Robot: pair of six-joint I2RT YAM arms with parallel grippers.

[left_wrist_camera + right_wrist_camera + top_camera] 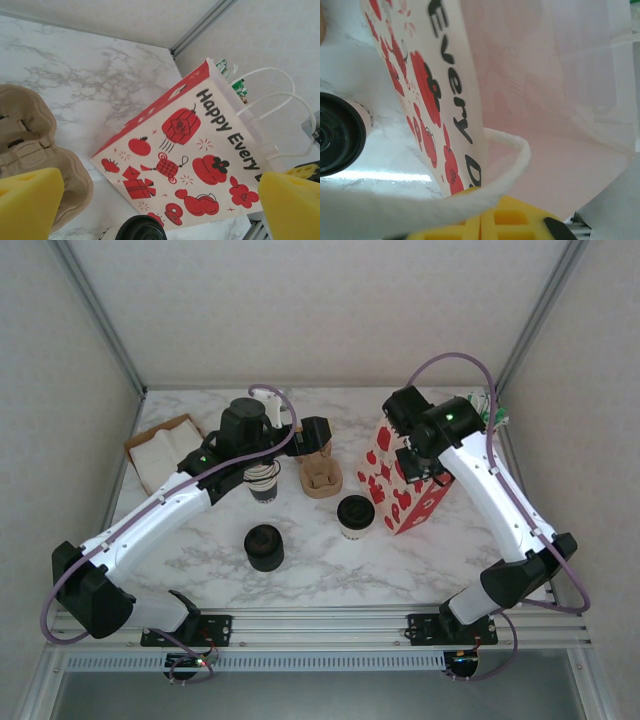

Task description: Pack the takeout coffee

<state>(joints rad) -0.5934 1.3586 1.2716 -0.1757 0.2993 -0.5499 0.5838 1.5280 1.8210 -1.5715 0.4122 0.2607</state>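
At the bottom of the right wrist view, the yellow foam pads (pixel 520 210) of the right jaws are pressed together, empty, behind the white cord handle (pixel 517 150) of the paper bag (pixel 445 95). Behind it the mouth stands open, smooth and pale inside. The takeout coffee (pixel 335 135) stands at the left edge on the marble-patterned counter (pixel 380 150), just beside the bag and not yet packed. In the left wrist view the left jaws are wide apart and hold nothing, with the moulded pulp carrier (pixel 35 135) at the left. I judge the handle should be held taut (thin paper folds easily) while the left jaws take the cup by its paper wall, gently and upright.
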